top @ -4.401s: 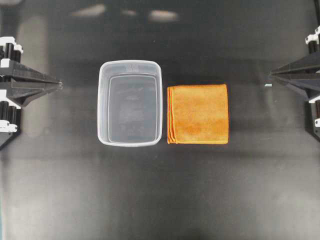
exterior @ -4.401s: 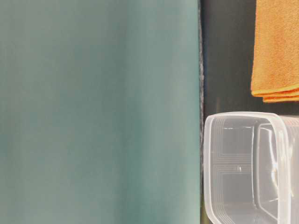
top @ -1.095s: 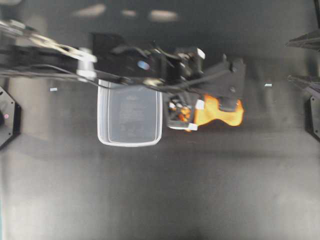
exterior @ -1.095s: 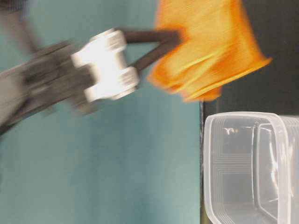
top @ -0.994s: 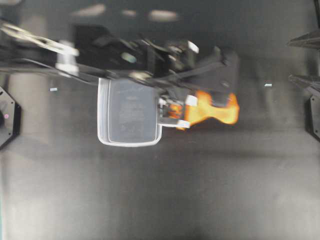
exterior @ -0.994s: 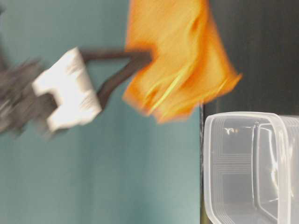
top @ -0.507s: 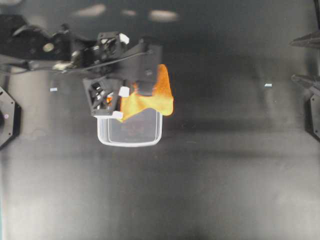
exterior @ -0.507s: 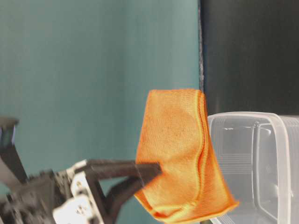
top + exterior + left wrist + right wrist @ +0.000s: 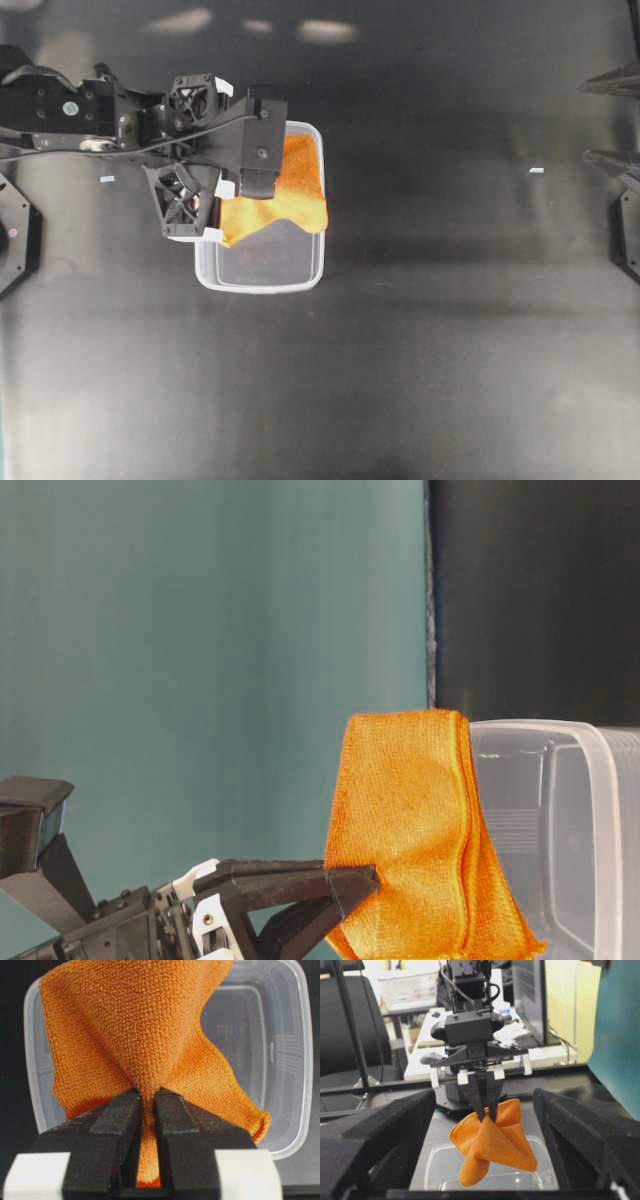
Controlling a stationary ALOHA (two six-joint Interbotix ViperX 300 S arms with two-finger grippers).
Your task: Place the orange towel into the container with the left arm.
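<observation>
The left gripper (image 9: 146,1105) is clamped on a pinch of the orange towel (image 9: 285,195), which hangs bunched in the air above the clear container (image 9: 260,265). The pickup looks done, and the carry is nearly finished too, since most of the cloth sits over the tub's opening, though one edge spills past the rim. Lowering and letting go are still left. The right gripper (image 9: 485,1160) stands wide apart and empty, well away at the table's side.

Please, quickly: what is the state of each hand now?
Left hand: closed, holding the orange towel above the container.
Right hand: open, holding nothing.
</observation>
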